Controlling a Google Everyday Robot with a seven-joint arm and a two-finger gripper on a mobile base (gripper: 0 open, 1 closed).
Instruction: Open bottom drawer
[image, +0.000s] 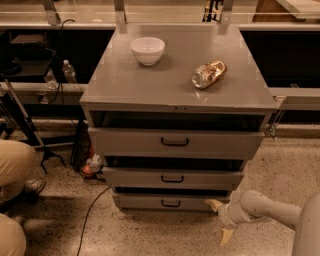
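Bottom drawer (145, 201), lowest of 3 in grey cabinet (165, 85), pushed in, black handle (171, 203) untouched. End effector (220, 220) low beside drawer's right end, fingers (215, 204) spread wide, gripping nothing. Nothing done yet; left to do: reaching handle, gripping, pulling outward.

One grey cabinet (170, 95) has three drawers, namely top drawer (125, 141), middle drawer (130, 177) and bottom drawer (140, 201), and carries one white bowl (147, 50) and one shiny packet (209, 73), with one water bottle (68, 71) leftward and one pincer (216, 221), fingers spread, just right of the bottom drawer.
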